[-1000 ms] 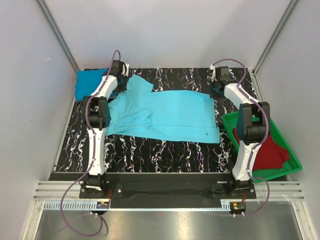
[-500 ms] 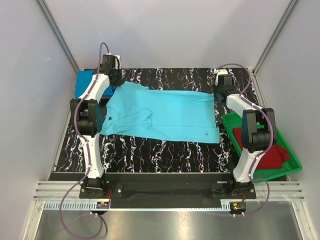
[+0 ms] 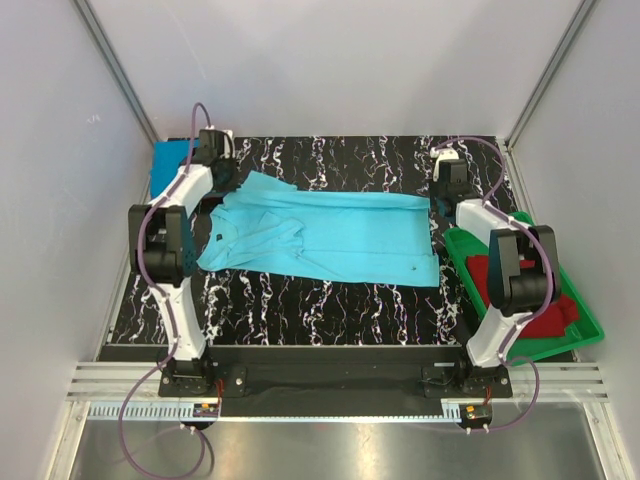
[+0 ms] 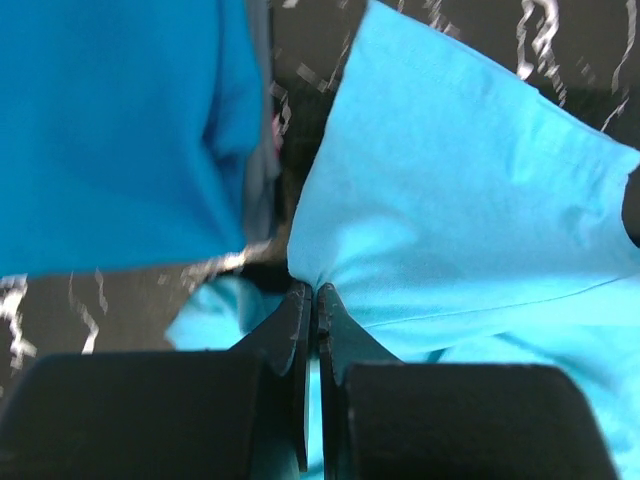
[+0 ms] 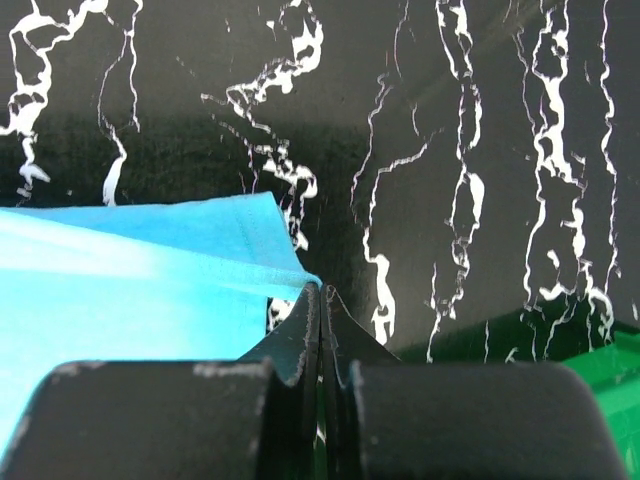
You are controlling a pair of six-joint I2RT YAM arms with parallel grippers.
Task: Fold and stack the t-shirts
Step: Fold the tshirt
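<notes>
A light turquoise t-shirt [image 3: 330, 235] lies spread across the black marbled table. My left gripper [image 3: 222, 180] is shut on its far left sleeve; in the left wrist view the jaws [image 4: 313, 292] pinch the turquoise cloth [image 4: 460, 200]. My right gripper [image 3: 437, 200] is shut on the shirt's far right corner; in the right wrist view the jaws [image 5: 322, 292] pinch the cloth's corner [image 5: 150, 270]. A deeper blue t-shirt [image 3: 168, 165] lies folded at the far left and also shows in the left wrist view [image 4: 110, 130]. A dark red shirt [image 3: 535, 300] lies in the green tray.
The green plastic tray [image 3: 590, 325] stands at the right edge of the table, its rim also low in the right wrist view [image 5: 600, 360]. Grey walls close in the table on the far, left and right sides.
Both grippers have moved outward and slightly toward the near side with the turquoise shirt, drawing its far edge straighter and flatter. The left sleeve has shifted left toward the blue shirt.
</notes>
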